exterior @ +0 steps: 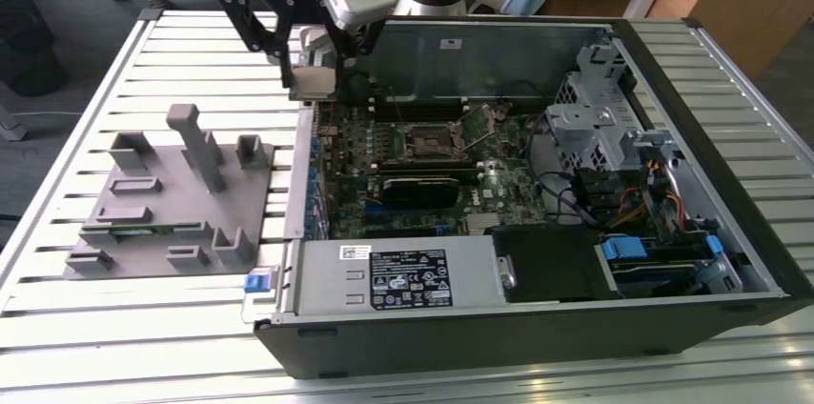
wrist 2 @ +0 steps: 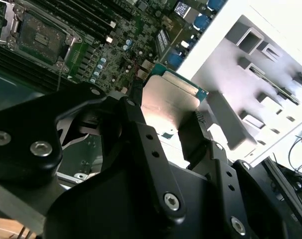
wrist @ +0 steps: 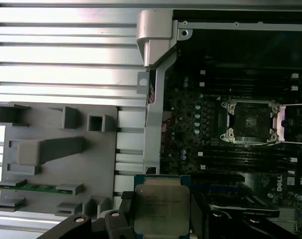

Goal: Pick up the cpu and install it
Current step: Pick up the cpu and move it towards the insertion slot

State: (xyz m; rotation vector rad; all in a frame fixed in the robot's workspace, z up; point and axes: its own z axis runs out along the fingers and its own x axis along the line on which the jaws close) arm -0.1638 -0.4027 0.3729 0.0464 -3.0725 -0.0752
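Transport step — black gripper [exterior: 311,69] fingers clamp the flat silvery square cpu [wrist: 158,209] above the rim of the black computer case [exterior: 483,347]. Seating calls for squaring it over that case's empty socket [wrist: 250,122].

Glare whitens the table [wrist 2: 278,20] and the cpu [wrist 2: 166,99] top in the second wrist view; the case [exterior: 509,51] interior lies in shadow.

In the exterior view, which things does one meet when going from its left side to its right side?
grey fixture plate → cpu held in the gripper → empty processor socket → metal drive cage
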